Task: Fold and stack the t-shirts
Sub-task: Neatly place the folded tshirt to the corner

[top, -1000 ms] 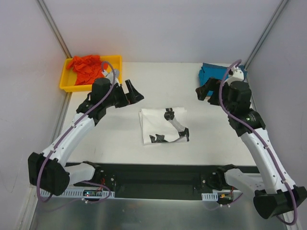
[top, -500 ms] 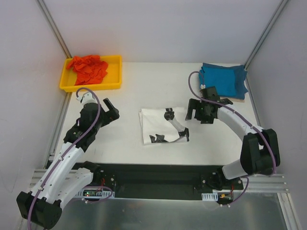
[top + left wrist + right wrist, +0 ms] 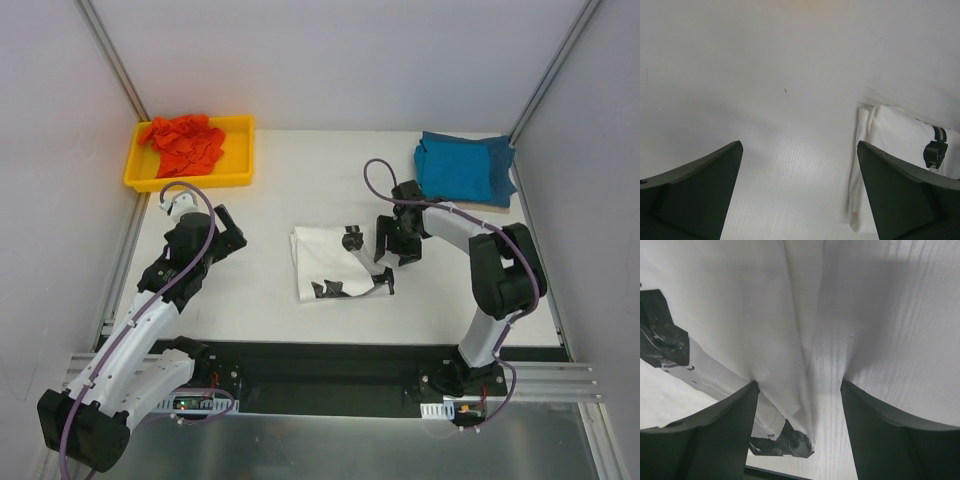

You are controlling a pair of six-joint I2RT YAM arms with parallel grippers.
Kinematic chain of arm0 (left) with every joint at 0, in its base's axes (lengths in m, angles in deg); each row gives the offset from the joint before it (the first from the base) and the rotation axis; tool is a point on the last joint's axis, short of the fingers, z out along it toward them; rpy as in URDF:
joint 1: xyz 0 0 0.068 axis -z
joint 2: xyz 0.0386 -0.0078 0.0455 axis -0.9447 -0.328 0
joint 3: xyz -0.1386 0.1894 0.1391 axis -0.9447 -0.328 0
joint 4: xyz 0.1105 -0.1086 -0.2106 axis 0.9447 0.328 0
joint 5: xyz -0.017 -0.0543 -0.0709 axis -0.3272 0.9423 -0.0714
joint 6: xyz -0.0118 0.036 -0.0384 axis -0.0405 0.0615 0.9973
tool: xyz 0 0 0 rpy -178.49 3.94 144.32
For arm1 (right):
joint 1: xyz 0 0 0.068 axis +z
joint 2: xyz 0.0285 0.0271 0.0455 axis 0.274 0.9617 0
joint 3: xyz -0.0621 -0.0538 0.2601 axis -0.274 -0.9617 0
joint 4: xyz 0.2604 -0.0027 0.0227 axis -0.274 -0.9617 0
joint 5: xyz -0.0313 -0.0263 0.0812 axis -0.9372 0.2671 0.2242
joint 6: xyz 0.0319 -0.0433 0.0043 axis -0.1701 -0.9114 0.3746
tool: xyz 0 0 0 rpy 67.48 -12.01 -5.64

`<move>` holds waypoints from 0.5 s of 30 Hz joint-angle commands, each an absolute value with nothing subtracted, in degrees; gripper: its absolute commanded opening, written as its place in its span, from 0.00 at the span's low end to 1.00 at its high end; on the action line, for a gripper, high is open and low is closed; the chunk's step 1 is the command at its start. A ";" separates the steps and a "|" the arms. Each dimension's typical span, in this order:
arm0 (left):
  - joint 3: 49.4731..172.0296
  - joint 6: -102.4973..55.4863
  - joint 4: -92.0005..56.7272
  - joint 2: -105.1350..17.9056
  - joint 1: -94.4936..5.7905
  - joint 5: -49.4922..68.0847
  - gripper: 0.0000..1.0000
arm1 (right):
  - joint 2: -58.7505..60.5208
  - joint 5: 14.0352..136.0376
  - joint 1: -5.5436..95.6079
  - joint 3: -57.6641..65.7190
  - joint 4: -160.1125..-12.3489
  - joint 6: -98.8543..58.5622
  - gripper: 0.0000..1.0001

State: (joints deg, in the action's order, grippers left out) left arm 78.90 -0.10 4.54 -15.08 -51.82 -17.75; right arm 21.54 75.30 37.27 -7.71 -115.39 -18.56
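A folded white t-shirt (image 3: 335, 262) with black printed marks lies at the table's middle. My right gripper (image 3: 392, 245) is down at its right edge and open. In the right wrist view the right gripper (image 3: 799, 385) straddles that edge: one finger (image 3: 715, 435) presses on the white t-shirt (image 3: 740, 315), the other (image 3: 890, 440) rests on bare table. My left gripper (image 3: 225, 232) hovers open to the shirt's left; its wrist view shows the left gripper (image 3: 799, 145) over bare table, with the white t-shirt (image 3: 900, 145) off to the right. A folded teal-blue t-shirt (image 3: 465, 168) lies at the back right. An orange-red t-shirt (image 3: 183, 143) is crumpled in a tray.
The yellow tray (image 3: 240, 150) sits at the back left corner. Grey walls with metal rails close the table on the left, right and back. The black mounting rail (image 3: 330, 375) with both arm bases runs along the near edge.
My right arm swung from the teal-blue shirt to the white shirt's right edge and its jaws narrowed. My left arm drew back from the tray to the table's left side.
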 commanded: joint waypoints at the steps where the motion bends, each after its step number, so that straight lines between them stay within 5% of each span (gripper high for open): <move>1: 77.87 -1.60 4.77 -14.88 -52.22 -20.76 0.99 | 25.79 75.66 39.46 -5.16 -114.73 -16.68 0.68; 15: 78.31 -1.60 4.77 -17.07 -52.22 -22.34 0.99 | 32.74 65.23 46.75 5.11 -119.56 -18.34 0.16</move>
State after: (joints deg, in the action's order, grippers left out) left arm 77.96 -0.45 4.54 -16.68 -51.82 -20.33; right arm 28.99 71.49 44.02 1.56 -119.33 -17.62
